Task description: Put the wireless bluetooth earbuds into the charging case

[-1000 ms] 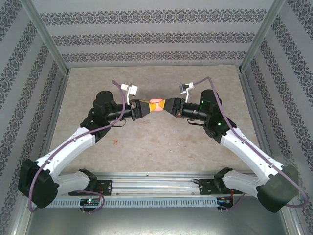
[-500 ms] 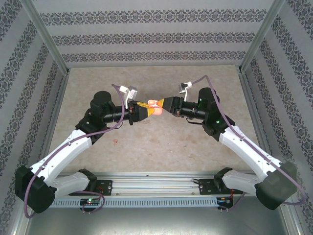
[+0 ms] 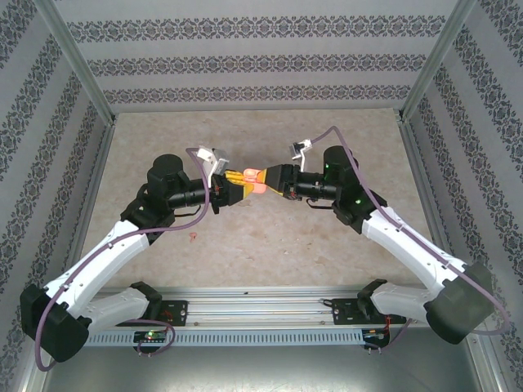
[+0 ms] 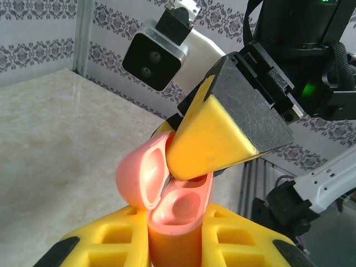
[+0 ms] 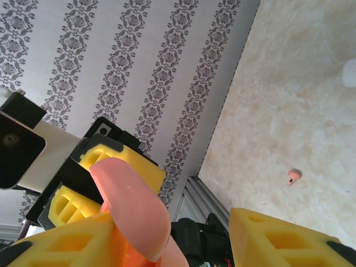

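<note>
In the left wrist view the case (image 4: 172,245) runs off the bottom edge and a yellow finger (image 4: 217,144) covers part of its opening; at the right edge of the right wrist view a white blob (image 5: 349,72) is cut off, too partial to identify.

The left arm (image 3: 106,253) and the right arm (image 3: 409,245) both slant up and inward from their bases, with the wrists turned so that the two grippers point at each other in mid-air. The left gripper (image 3: 235,188) is clamped tight around the body of a pink case (image 3: 257,183), which it holds sideways between its yellow fingers. The right gripper (image 3: 275,178) faces it with its jaws parted, the tip of one yellow finger (image 4: 214,136) at the mouth of the case, against its raised lid.
</note>
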### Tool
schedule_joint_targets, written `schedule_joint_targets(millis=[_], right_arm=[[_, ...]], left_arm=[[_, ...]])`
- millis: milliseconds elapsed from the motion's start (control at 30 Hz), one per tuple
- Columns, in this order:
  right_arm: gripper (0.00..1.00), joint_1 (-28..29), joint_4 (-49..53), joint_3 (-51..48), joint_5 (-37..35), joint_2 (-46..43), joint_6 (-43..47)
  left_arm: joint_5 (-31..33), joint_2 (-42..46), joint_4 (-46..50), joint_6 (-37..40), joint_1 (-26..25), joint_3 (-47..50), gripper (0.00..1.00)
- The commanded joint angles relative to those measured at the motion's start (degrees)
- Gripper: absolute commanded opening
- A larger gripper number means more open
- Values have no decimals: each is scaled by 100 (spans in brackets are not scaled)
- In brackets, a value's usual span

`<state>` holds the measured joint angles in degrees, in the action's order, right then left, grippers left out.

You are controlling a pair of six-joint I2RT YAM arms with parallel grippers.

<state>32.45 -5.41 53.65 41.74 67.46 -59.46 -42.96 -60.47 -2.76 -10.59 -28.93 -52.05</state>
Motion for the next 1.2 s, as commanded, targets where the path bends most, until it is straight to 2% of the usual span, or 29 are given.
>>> schedule_joint_targets(millis=[0,167,300,467,633,733,800,867,967,1167], right_arm=[[52,194,-95,152,404,140,-245],[52,306,-393,194,373,280,-541],[40,341,-849,104,283,342,-883],[27,346,-922,89,212,338,-912],[21,349,-935,31,150,285,-833],[20,326,-902,14,168,272,-716],[20,291,-777,19,213,251,-602],[20,232,-619,39,251,217,-491],[20,115,-436,56,338,155,-351],[19,-49,-259,99,551,59,-169]], left_arm=[[318,130,-278,516,-80,-155,0],[518,132,-620,523,-118,-20,0],[624,98,-825,514,-148,70,0],[675,93,-866,514,-153,120,0],[528,105,-945,402,-150,192,13],[385,131,-1138,219,-135,286,32],[189,141,-1282,-2,-80,353,51],[-7,140,-1451,-254,27,457,59],[-287,155,-1724,-568,178,613,61],[-822,98,-2019,-797,348,739,58]])
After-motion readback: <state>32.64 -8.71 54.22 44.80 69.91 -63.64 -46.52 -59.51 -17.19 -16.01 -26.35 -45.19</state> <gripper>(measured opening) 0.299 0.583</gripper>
